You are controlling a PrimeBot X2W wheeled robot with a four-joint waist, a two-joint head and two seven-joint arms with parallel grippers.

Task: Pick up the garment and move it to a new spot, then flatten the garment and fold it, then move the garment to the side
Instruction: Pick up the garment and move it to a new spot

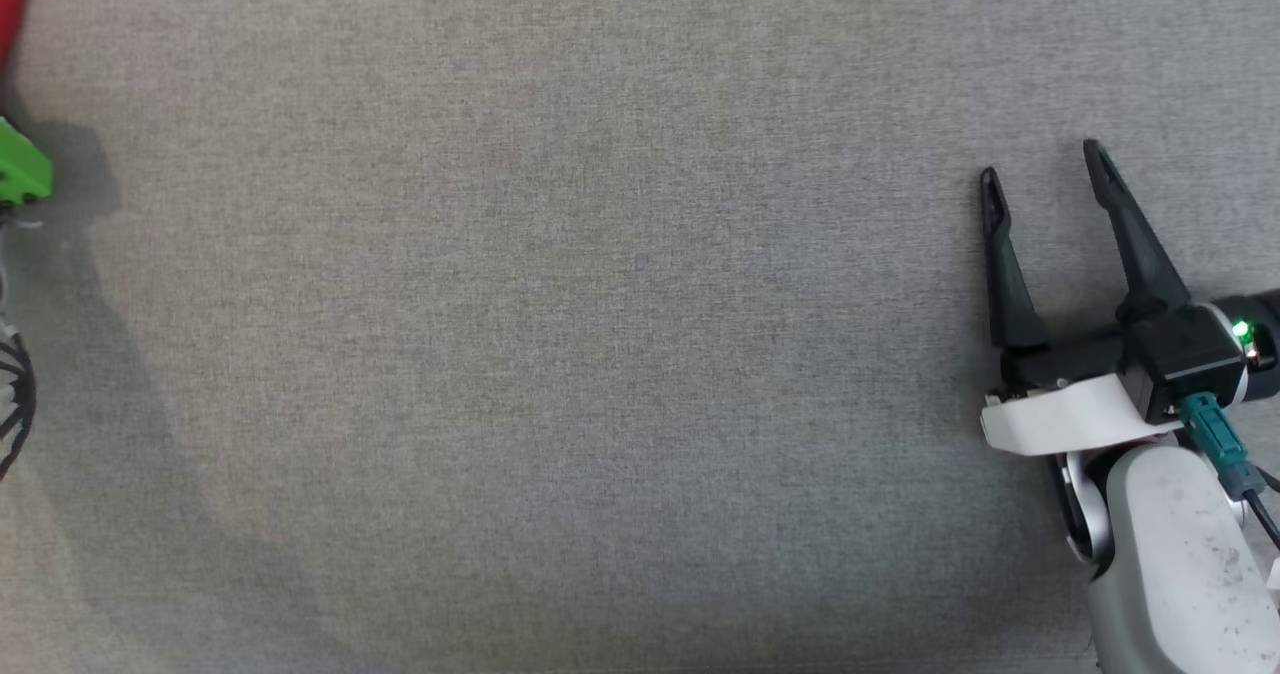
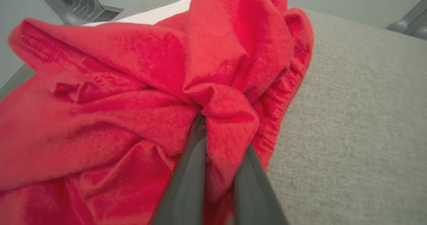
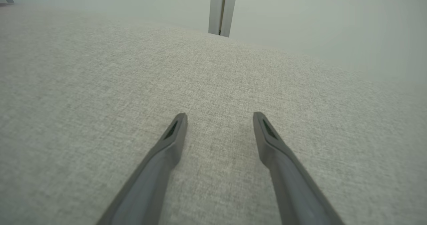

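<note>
A grey fabric surface (image 1: 600, 354) is lying beneath everything. The red garment (image 2: 116, 101) is bunching at its far left, with the left gripper (image 2: 223, 135) clamping a fold. The right gripper (image 1: 1040, 160) is hovering far right, fingers apart. The green plate on the left arm is showing near the garment.

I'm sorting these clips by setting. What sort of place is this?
Probably a robot lab or test cell, not a home: a wide table covered in grey fabric, bare pale walls with metal frame struts, and a red garment.
</note>
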